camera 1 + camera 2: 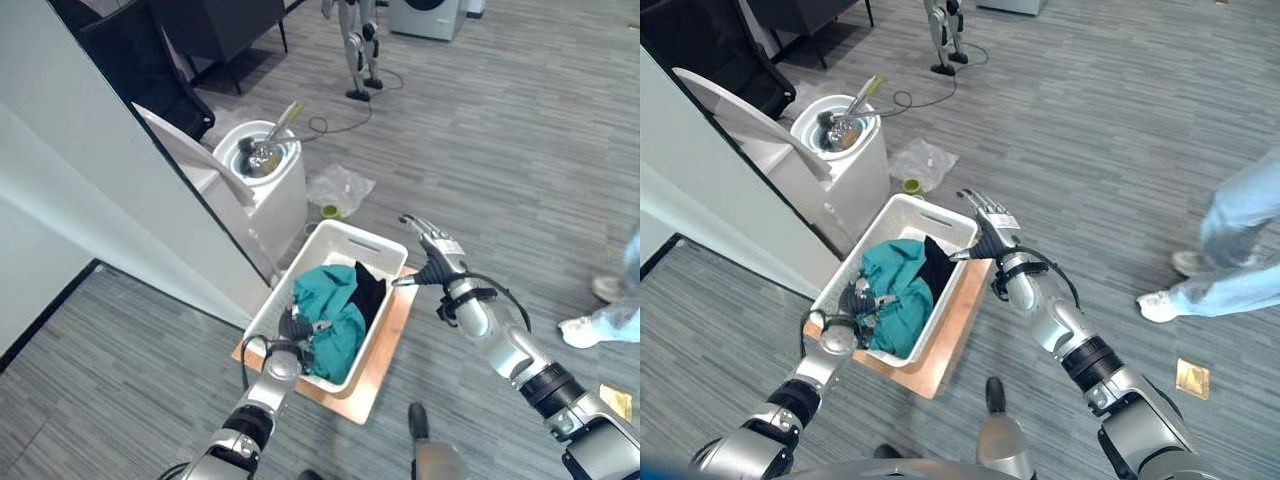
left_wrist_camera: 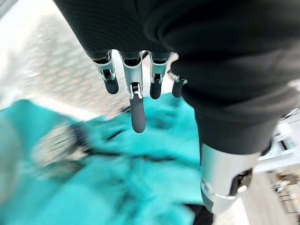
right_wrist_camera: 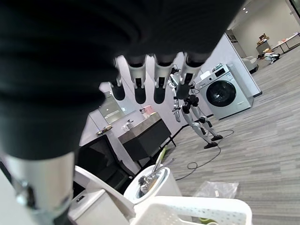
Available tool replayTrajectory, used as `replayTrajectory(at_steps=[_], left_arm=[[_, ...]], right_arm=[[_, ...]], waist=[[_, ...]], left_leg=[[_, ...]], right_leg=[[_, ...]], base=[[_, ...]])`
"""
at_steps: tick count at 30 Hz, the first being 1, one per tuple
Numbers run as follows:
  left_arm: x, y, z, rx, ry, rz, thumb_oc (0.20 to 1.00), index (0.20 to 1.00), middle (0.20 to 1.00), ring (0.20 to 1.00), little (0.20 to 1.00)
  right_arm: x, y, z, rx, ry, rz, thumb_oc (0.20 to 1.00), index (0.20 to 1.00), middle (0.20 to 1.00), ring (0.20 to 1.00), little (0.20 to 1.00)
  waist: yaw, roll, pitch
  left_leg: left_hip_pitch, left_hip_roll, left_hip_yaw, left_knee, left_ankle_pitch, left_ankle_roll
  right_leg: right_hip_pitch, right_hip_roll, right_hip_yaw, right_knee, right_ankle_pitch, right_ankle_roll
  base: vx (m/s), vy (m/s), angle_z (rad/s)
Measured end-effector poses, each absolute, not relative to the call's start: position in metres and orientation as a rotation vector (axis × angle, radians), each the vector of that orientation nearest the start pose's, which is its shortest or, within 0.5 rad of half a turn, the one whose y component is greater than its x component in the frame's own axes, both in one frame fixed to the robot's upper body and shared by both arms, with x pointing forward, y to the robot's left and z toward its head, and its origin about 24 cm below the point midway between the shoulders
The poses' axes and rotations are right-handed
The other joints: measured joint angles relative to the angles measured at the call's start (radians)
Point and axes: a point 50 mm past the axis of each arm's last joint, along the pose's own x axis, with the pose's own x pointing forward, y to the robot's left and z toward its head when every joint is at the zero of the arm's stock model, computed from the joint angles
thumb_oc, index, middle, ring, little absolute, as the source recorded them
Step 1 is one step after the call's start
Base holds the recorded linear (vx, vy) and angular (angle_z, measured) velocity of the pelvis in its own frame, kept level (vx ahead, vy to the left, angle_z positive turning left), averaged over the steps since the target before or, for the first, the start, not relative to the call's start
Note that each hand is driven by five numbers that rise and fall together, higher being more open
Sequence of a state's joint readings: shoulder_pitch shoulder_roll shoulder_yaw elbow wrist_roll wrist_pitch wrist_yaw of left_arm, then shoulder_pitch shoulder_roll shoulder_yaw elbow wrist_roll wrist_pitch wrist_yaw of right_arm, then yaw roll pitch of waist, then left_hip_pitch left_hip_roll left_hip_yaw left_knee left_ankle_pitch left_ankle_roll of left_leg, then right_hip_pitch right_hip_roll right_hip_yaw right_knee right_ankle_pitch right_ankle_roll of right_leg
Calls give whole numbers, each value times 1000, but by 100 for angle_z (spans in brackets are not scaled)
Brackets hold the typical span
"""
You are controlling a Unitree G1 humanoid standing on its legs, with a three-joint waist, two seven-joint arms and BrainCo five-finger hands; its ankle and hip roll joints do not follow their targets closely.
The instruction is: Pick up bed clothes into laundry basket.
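Note:
A white laundry basket (image 1: 388, 245) stands on a wooden board with teal bed clothes (image 1: 335, 300) and a black garment (image 1: 371, 290) piled inside. My left hand (image 1: 297, 325) hovers over the basket's near left side, just above the teal cloth (image 2: 117, 178). Its fingers (image 2: 136, 110) hang relaxed and hold nothing. My right hand (image 1: 432, 248) is at the basket's far right corner, a little above the rim (image 3: 187, 206). Its fingers (image 3: 159, 84) are straight and empty.
The basket rests on a wooden board (image 1: 388, 362). A white round-topped machine (image 1: 268, 165) with a raised lid stands just beyond it, beside a white partition (image 1: 90, 190). A plastic bag (image 1: 340, 187) lies on the floor. A person's legs (image 1: 1240, 240) are at the right.

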State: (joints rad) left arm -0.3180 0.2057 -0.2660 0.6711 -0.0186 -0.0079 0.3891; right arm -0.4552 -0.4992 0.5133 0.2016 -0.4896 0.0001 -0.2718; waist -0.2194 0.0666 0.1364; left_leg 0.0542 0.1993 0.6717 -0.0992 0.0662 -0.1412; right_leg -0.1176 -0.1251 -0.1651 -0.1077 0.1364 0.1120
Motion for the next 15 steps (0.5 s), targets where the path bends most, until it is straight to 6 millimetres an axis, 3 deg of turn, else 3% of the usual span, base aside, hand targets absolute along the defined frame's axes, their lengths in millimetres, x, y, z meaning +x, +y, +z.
replayTrajectory(at_steps=[3,4,7,9,15], left_arm=[[294,155,-2,311,191,146,1000,1000,1000,1000,1000],[288,151,9,185,135,143,1000,1000,1000,1000,1000],[271,156,16,36,95,158,1000,1000,1000,1000,1000],[247,169,15,-67,87,197,1000,1000,1000,1000,1000],[214,188,-5,-167,174,226,1000,1000,1000,1000,1000]], right_arm=[[313,-141,93,-1044,-344,150,1000,1000,1000,1000,1000],[308,-152,89,-983,-301,113,1000,1000,1000,1000,1000],[288,-177,74,-850,-202,30,1000,1000,1000,1000,1000],[267,-194,61,-762,-125,-25,1000,1000,1000,1000,1000],[246,-207,39,-606,-6,-41,1000,1000,1000,1000,1000]], waist=[[8,1,0],[12,1,1],[32,-1,3],[33,-2,5],[58,-29,7]], left_leg=[[0,1,-2,3,0,0],[4,1,-13,5,0,0],[30,4,-26,5,0,0],[47,5,-37,-1,-6,-7],[65,-2,-56,0,-22,-9]], right_leg=[[3,2,-4,1,5,-7],[12,7,-11,5,9,-10],[43,8,-28,5,5,-8],[72,5,-46,5,-9,-3],[99,-17,-62,0,-31,5]], base=[[-3,-6,3],[3,-26,10],[-5,-8,11],[-8,3,19],[-6,21,9]])
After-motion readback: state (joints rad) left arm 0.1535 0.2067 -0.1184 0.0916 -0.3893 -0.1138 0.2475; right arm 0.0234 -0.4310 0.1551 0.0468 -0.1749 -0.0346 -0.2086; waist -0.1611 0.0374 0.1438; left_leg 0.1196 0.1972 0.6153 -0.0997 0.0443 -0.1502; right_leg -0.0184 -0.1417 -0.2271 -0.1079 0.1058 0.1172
